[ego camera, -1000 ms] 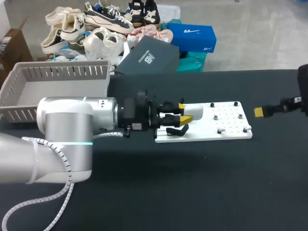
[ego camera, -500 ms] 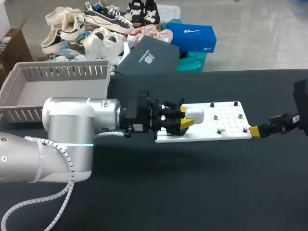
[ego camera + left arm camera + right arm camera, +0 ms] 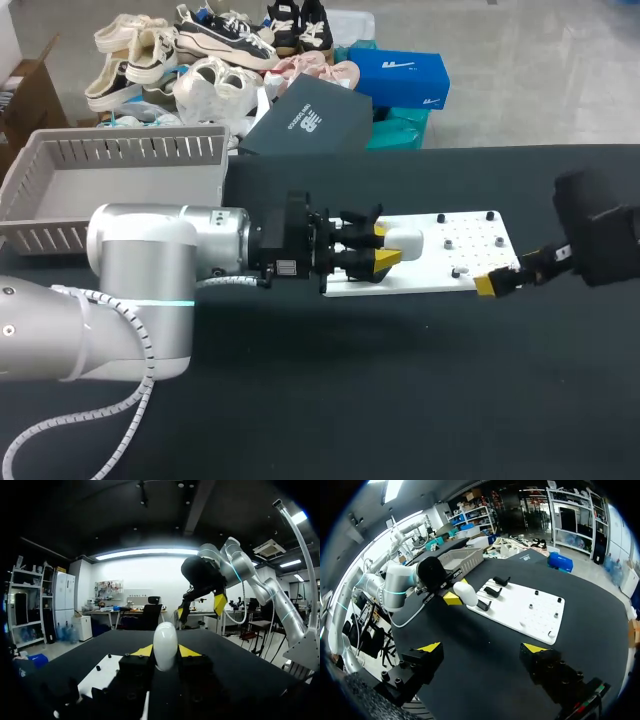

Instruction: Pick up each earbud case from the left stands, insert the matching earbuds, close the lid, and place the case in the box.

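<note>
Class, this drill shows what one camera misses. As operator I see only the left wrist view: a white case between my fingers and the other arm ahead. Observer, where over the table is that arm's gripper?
Observer: The right gripper is at the near right corner of the white board.
Operator: Where is the box?
Observer: The grey basket stands at the table's far left corner.
Operator: Are any stands free?
Observer: In the right wrist view, three black stands beside the white case hold nothing.
</note>
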Robot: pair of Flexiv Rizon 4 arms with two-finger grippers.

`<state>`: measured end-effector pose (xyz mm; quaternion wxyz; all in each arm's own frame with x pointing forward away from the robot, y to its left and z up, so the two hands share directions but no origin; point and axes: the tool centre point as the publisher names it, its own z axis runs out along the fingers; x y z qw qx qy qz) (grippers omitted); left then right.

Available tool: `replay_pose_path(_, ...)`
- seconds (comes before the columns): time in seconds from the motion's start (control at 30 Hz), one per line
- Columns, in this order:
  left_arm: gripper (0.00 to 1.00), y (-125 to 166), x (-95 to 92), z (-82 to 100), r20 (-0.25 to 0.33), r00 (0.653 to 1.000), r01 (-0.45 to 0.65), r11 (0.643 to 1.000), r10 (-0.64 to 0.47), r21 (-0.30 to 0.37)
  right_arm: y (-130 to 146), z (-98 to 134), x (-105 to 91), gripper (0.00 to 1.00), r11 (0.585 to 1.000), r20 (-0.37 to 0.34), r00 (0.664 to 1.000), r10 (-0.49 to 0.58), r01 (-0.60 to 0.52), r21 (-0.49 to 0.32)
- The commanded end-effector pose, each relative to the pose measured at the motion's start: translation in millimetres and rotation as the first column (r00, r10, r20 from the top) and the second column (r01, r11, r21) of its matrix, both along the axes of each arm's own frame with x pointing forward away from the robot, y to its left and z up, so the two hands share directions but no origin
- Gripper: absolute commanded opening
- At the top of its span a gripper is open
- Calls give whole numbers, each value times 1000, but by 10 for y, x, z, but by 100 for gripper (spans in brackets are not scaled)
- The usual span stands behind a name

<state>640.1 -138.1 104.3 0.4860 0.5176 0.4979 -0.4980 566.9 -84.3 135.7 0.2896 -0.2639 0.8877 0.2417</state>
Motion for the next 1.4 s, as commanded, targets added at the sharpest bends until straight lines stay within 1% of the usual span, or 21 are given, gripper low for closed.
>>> replay_pose_path(0.03,0,-5,-18,-3,2,1000,-7,1000,7,-1,218,-74,170,100,994,1,998,-70,70,-80)
replay_pose_path(0.2,0,-5,-18,-3,2,1000,-7,1000,7,-1,350,-147,244,100,993,-24,997,-70,68,-92)
replay_pose_path(0.3,0,-5,-18,-3,2,1000,-7,1000,7,-1,403,-181,306,100,993,-62,994,-86,81,-87)
replay_pose_path(0.43,0,-5,-18,-3,2,1000,-7,1000,7,-1,459,-209,374,100,992,-70,993,-90,84,-89)
replay_pose_path(0.87,0,-5,-18,-3,2,1000,-7,1000,7,-1,600,-218,474,100,991,-69,993,-94,86,-107)
replay_pose_path(1.0,0,-5,-18,-3,2,1000,-7,1000,7,-1,638,-228,531,100,990,-68,993,-97,90,-108)
replay_pose_path(1.4,0,-5,-18,-3,2,1000,-7,1000,7,-1,681,-243,651,100,989,-76,990,-122,114,-98)
